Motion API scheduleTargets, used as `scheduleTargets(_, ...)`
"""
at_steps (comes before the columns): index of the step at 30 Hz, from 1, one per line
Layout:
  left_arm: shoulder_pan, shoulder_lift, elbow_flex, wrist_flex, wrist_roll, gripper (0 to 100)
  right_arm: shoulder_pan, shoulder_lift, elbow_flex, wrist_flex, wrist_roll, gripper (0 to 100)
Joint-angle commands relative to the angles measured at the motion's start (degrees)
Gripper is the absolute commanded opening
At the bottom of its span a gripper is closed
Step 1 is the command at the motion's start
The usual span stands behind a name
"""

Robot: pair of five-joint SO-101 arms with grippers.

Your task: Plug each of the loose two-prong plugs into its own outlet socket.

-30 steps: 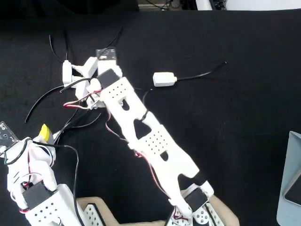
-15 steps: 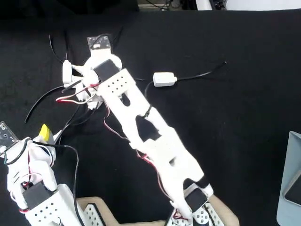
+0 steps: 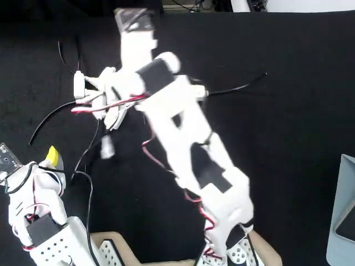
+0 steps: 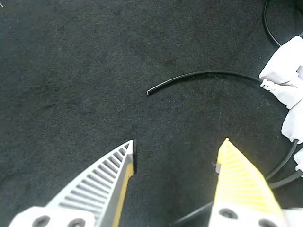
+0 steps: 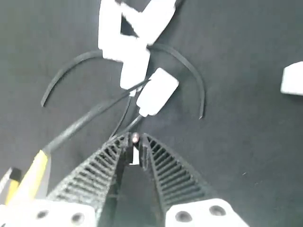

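Note:
My right gripper [image 5: 135,138] is shut on the black cord of a white two-prong plug [image 5: 156,92], which hangs just past its tips. In the high view that plug [image 3: 106,147] is a blurred white shape under the raised right arm [image 3: 177,122]. A cluster of white outlet sockets [image 5: 128,42] lies beyond it, at the table's far left [image 3: 79,84]. Another white block [image 5: 293,78] with a cord lies apart from them. My left gripper [image 4: 179,146] stands open over bare cloth at the near left, its yellow finger [image 3: 52,155] pointing at the sockets [image 4: 289,71].
Loose black cords curl around the sockets [image 3: 50,119], and one cord end [image 4: 147,92] lies ahead of my left gripper. A thin cord [image 3: 238,86] trails right from the lone block. A grey bin [image 3: 344,210] stands at the right edge.
My right arm has risen and swung toward the far side, drawing a plug up by its cord. The left arm has kept still.

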Motion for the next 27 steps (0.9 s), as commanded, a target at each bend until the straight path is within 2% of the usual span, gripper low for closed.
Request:
scheduleTargets(1, -0.04, -0.53, -2.86, -0.18, 0.35, 28, 2.99, -7.16, -0.22, 2.11, 2.02, 1.1)
scheduleTargets(10, -0.04, -0.53, -2.86, -0.18, 0.35, 28, 3.78, -17.98, 3.82, 2.11, 4.75, 1.1)
scheduleTargets(16, -0.04, -0.53, -2.86, -0.18, 0.35, 28, 6.77, -26.15, 19.03, 2.11, 10.20, 1.1)
scheduleTargets(22, -0.04, -0.53, -2.86, -0.18, 0.35, 28, 13.89, -34.15, 32.66, 2.11, 18.02, 1.1)
scheduleTargets(27, -0.04, -0.53, -2.86, -0.18, 0.35, 28, 16.53, -35.74, 42.68, 1.32, 23.82, 1.1)
